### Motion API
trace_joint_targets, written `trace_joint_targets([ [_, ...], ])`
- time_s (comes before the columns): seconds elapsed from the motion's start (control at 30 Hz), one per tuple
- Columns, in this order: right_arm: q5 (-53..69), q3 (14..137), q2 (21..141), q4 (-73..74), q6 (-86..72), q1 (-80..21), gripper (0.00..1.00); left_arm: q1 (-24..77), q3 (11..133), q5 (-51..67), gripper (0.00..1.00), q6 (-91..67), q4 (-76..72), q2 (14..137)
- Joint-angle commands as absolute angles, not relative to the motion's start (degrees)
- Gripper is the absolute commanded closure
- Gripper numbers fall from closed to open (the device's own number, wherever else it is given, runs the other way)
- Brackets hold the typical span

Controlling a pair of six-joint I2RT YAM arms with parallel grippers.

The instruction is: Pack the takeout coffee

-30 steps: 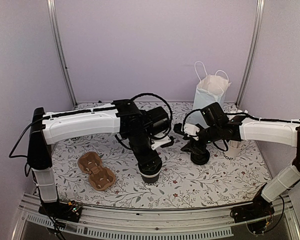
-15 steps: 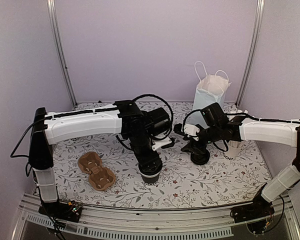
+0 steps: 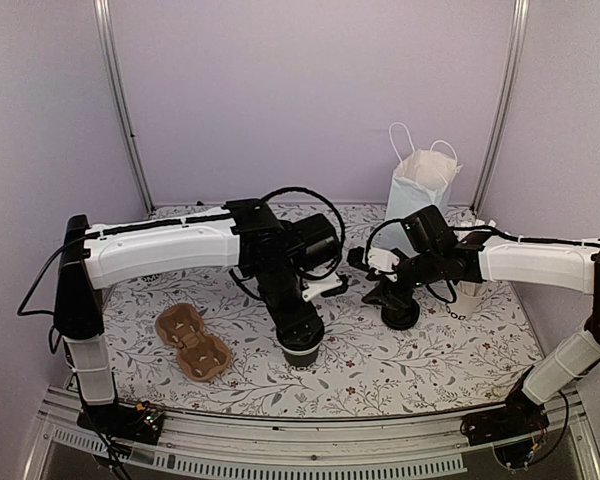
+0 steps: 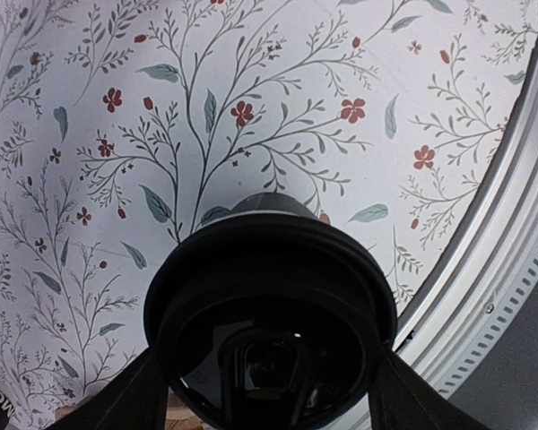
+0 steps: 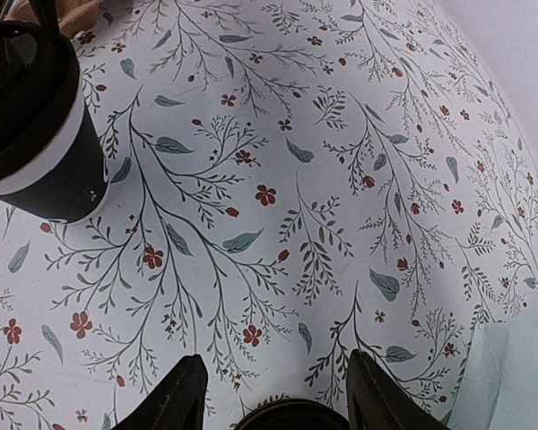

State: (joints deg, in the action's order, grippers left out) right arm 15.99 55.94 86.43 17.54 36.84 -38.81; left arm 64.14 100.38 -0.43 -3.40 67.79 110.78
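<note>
Two grippers work near the middle of the desk (image 3: 430, 365), and by my reading little of the packing is done. The cup (image 5: 58, 179) stands upright toward the near edge, about midway along it, in neither the bag (image 3: 420, 190) nor the carrier (image 3: 192, 343). The left gripper (image 3: 300, 338) hangs straight over it with its jaws set wide, a finger against each side of the round black lid (image 4: 269, 305), so it has the lid in its grasp. In the right wrist view a white band shows between the lid and the cup's black wall. Whether the lid is pressed home or only resting on the rim I cannot tell. The right gripper (image 3: 400, 312) sits low over the desk, to the right of the cup and apart from it. Its jaws are about half open, astride a black round thing (image 5: 291, 417). What that thing is, and whether the fingers press on it or just stand beside it, the pictures do not show. The carrier lies flat toward the near-left corner with no cup in it. The bag stands upright and open-mouthed at the far edge toward the right corner, behind the right arm. What is left, as I judge it, is to make sure of the lid, then carry the cup across to the bag's mouth and lower it in upright, perhaps by way of the carrier.
</note>
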Motion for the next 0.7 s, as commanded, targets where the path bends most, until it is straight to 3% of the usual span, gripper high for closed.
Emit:
trace_joint_targets([
  [0.0, 16.7, 55.8, 86.9, 17.5, 36.4, -38.4, 0.44, 64.9, 99.6, 1.0, 0.25, -3.8, 68.4, 108.8],
  [0.67, 17.4, 55.9, 87.3, 18.0, 36.5, -38.5, 0.44, 64.9, 100.1, -1.5, 0.26, -2.8, 68.2, 112.8],
])
